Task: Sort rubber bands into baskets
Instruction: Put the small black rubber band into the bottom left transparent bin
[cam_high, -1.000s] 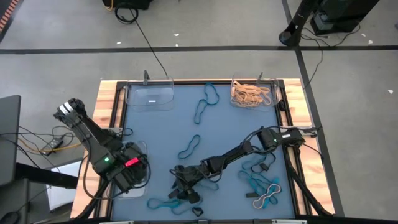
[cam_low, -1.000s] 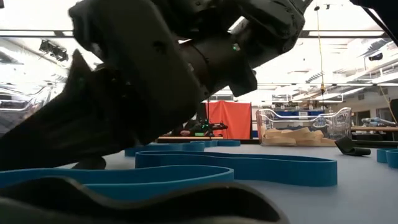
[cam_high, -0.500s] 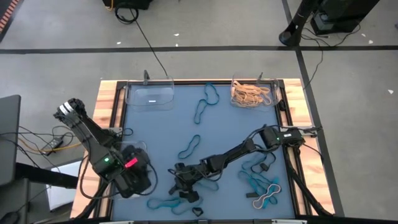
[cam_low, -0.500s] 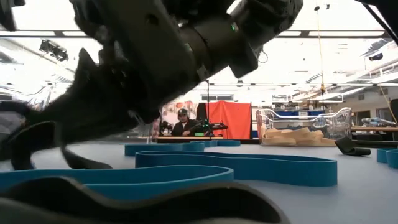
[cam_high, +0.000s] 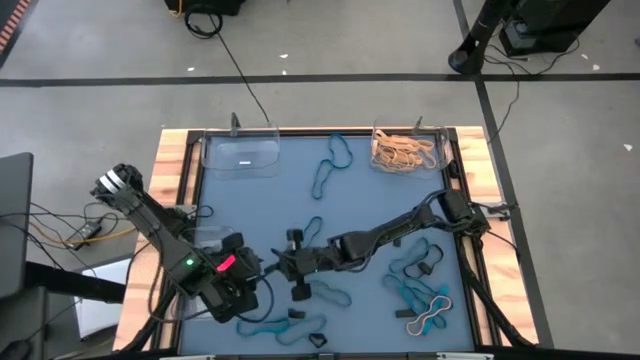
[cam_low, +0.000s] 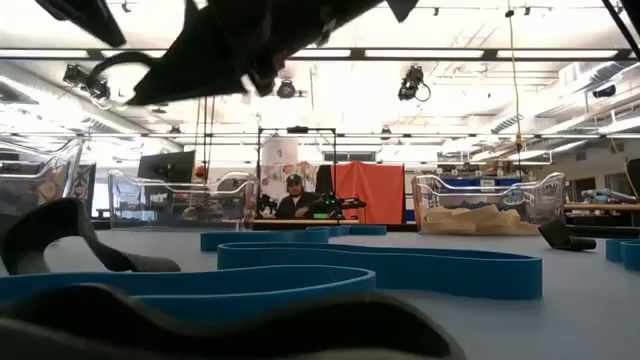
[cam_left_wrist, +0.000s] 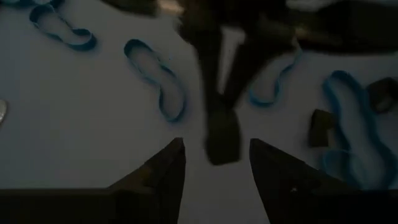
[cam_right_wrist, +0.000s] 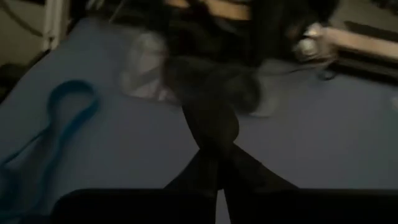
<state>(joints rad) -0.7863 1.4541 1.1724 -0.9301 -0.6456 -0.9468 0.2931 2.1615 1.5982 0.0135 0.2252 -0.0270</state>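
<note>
Near-centre of the blue bench (cam_high: 250, 215), my right gripper (cam_high: 292, 243) has its fingers pinched on a thin black rubber band (cam_right_wrist: 208, 118), lifted for sorting; left gripper (cam_left_wrist: 214, 163) open nearby, empty.

Matt blue worktop (cam_high: 250, 215) with a pale wood rim (cam_high: 168, 165); baskets (cam_high: 241, 152) of clear glossy plastic; bands (cam_high: 333, 163) of matt rubber.

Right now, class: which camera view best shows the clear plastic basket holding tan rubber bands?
The high view: the clear plastic basket lies whole, tan rubber bands inside. The low view shows it side-on, far off. Neither wrist view shows it.
</note>
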